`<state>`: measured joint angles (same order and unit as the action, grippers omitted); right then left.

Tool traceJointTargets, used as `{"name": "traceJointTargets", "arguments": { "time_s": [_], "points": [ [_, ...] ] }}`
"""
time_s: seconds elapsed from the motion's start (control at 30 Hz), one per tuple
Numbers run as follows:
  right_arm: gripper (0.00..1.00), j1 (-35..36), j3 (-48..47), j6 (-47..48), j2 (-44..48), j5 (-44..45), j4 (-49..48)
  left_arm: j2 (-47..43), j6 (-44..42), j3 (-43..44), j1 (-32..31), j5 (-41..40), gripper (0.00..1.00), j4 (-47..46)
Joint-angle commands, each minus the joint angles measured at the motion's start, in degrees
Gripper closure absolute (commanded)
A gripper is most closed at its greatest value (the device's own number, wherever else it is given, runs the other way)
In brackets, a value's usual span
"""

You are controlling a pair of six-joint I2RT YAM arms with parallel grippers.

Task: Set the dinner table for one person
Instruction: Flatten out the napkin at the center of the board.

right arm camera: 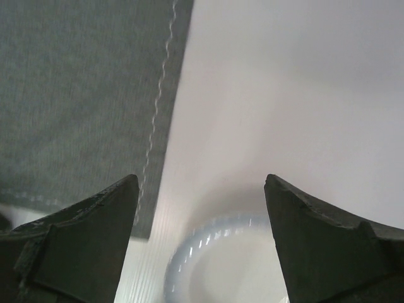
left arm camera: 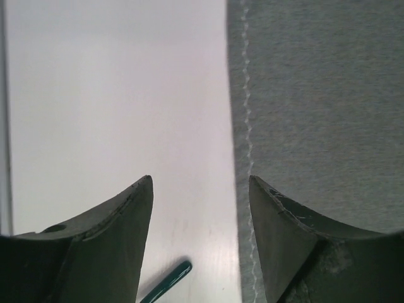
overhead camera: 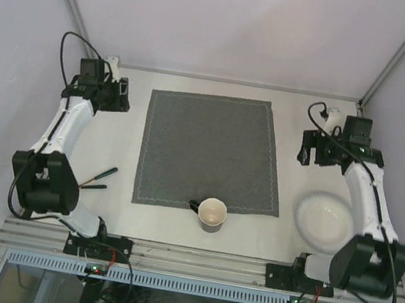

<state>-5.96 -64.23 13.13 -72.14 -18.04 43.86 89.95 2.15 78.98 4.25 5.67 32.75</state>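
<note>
Pale walls, aluminium rails. The dinner table (overhead camera: 163,226) spans the whole floor of the enclosure, off-white and plain.

Top view: the grey mat (overhead camera: 207,148) lies mid-table, likely the base for the setting. The cup (overhead camera: 212,214) straddles the mat's near edge. The white dish (overhead camera: 323,218) sits off the mat by the table's right edge, and the cutlery (overhead camera: 99,177) lies by the left edge. By this, nothing is arranged yet. The left gripper (overhead camera: 121,96) and right gripper (overhead camera: 313,151) hover beside the mat's far corners, each on the side of the items it can probably reach.

Left wrist view: left gripper (left arm camera: 199,180) spread, nothing between its jaws. Below it are the mat's left border and bare table, with one cutlery (left arm camera: 167,281) handle at the bottom.

Right wrist view: right gripper (right arm camera: 201,180) spread and empty. It is over the mat's right border, and the white dish (right arm camera: 214,252) rim below is blurred.
</note>
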Motion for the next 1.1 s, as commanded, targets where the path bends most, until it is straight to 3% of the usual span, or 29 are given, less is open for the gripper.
{"name": "traceJointTargets", "arguments": {
  "time_s": [0.0, 0.3, 0.6, 0.8, 1.07],
  "points": [
    [0.2, 4.19, -8.84, -1.72, -11.91, 2.93, -13.48, -12.52, -2.82, -5.9, 3.55, -2.01, 0.33, -9.01],
    [0.21, 7.31, -42.34, -7.96, -42.89, 4.37, -13.56, -25.48, -7.25, -14.39, 7.76, -6.15, 0.31, -9.38],
    [0.2, 9.7, -81.0, -8.73, -72.91, 3.56, -1.0, -31.96, -7.32, -21.55, 8.54, -4.2, 0.28, -10.48],
    [0.19, 11.03, -74.1, -7.73, -71.98, 0.69, -3.92, -34.38, -8.44, -21.84, 8.75, -4.51, 0.29, -8.33],
    [0.21, 11.57, -74.52, -7.31, -72.89, -0.94, -2.0, -35.86, -9.0, -23.16, 8.82, -4.36, 0.28, -7.23]
  ]
}}
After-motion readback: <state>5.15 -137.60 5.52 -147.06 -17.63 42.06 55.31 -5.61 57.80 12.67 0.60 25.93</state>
